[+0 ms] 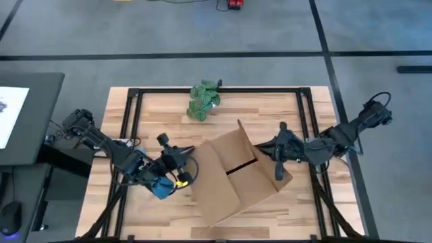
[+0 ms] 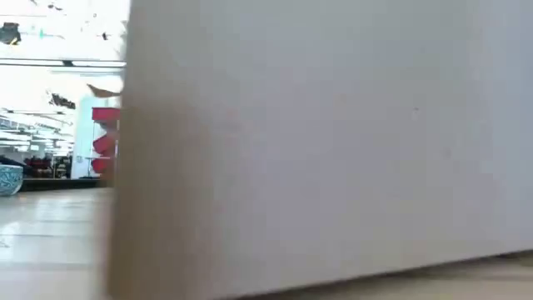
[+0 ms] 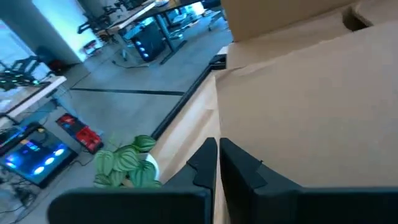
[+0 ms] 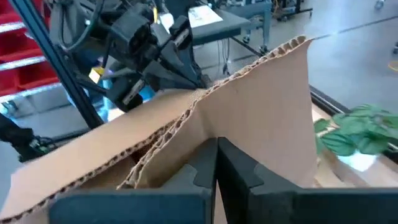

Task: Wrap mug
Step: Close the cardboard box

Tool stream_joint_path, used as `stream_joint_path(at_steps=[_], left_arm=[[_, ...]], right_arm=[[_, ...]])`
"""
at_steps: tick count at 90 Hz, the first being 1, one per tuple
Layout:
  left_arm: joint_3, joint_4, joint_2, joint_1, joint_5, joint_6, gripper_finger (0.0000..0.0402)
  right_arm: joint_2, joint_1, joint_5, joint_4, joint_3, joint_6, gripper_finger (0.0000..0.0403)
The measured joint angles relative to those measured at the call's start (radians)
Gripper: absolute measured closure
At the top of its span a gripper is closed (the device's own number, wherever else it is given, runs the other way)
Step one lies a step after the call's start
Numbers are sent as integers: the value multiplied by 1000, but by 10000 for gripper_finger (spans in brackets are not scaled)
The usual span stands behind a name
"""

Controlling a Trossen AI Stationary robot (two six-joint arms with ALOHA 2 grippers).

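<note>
Wooden table [image 1: 283, 108]: one cardboard box [image 1: 233, 179], one plant [image 1: 204, 99]; left gripper [image 1: 185, 162], right gripper [image 1: 278, 162] both pinch box edges.

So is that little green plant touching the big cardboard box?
Apart. In the high view the green plant sits near the table's far edge, with bare wood between it and the cardboard box.

The cardboard box [image 1: 236, 177] is plain tan-brown, with a dark slot on one panel and a paler corrugated edge. The small plant [image 1: 204, 99] has green leaves striped with lighter green, and sits in a white pot. The table [image 1: 297, 111] is light striped wood framed in black.
</note>
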Motion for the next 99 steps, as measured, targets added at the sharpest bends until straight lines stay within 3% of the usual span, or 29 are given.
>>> stream_joint_path(at_steps=[15, 36, 53, 76, 99], left_arm=[[-1, -8, 1, 6, 6, 10, 402], [-2, -14, 1, 6, 2, 17, 402], [-2, -15, 0, 6, 6, 17, 402], [-1, -22, -1, 31, 26, 16, 402], [0, -24, -2, 130, 36, 111, 402]], right_arm=[[-75, 0, -93, -71, 9, 34, 403], [-131, 3, -112, -94, 13, 134, 403], [-127, 14, -229, -114, 13, 157, 403], [4, 4, -228, -43, -18, 54, 403], [203, -63, -221, -8, -19, -39, 403]])
